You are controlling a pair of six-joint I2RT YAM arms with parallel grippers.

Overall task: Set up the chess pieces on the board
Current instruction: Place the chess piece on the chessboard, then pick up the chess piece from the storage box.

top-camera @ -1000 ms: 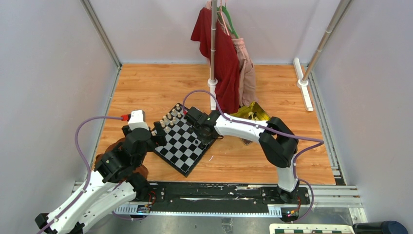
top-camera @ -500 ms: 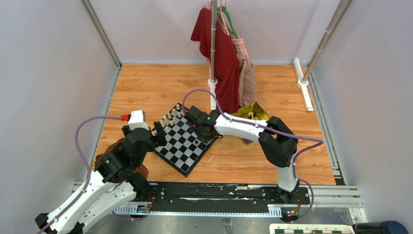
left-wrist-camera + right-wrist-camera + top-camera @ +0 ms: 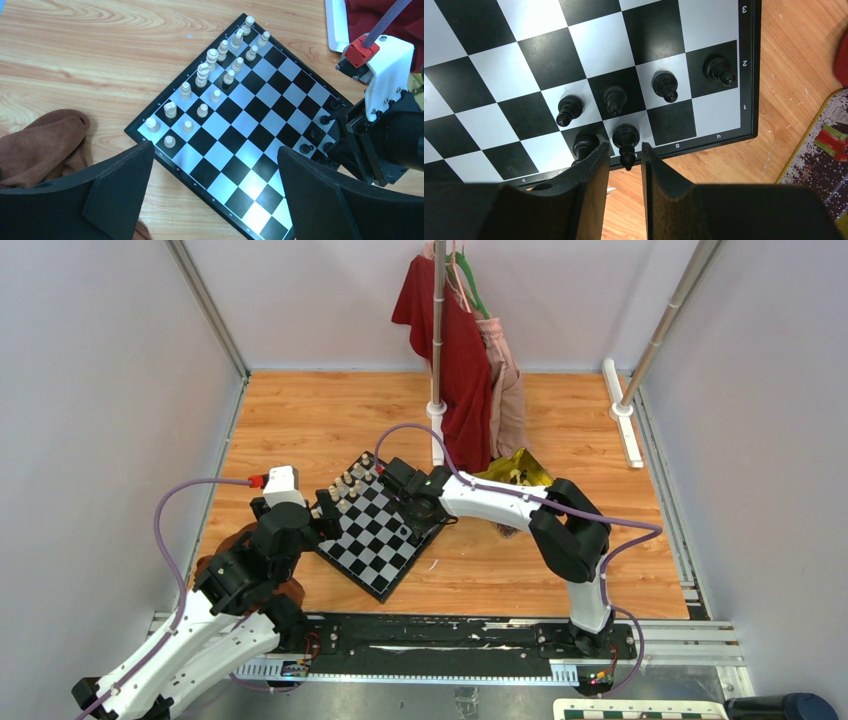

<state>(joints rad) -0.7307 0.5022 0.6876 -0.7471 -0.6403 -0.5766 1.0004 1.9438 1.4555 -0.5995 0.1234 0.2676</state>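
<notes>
The board (image 3: 375, 530) lies tilted like a diamond on the wooden floor. Cream chess pieces (image 3: 202, 75) stand in two rows along its far-left edge. Several black pieces (image 3: 664, 85) stand near the opposite edge. My right gripper (image 3: 625, 150) hangs low over that edge, open, its fingers narrowly flanking an upright black piece (image 3: 625, 137) on an edge square; a sliver of gap shows beside it. Another black piece (image 3: 585, 142) is partly hidden by the left finger. My left gripper (image 3: 215, 150) hovers open and empty above the board's near-left side (image 3: 250, 135).
A brown cloth (image 3: 40, 140) lies left of the board under the left arm. A gold tray (image 3: 515, 472) sits behind the right arm. Red and pink garments (image 3: 445, 340) hang on a pole whose base (image 3: 436, 410) stands behind the board.
The right gripper's fingers have parted slightly around the black piece, which stays standing on its square. Both arms hold almost the same place.
</notes>
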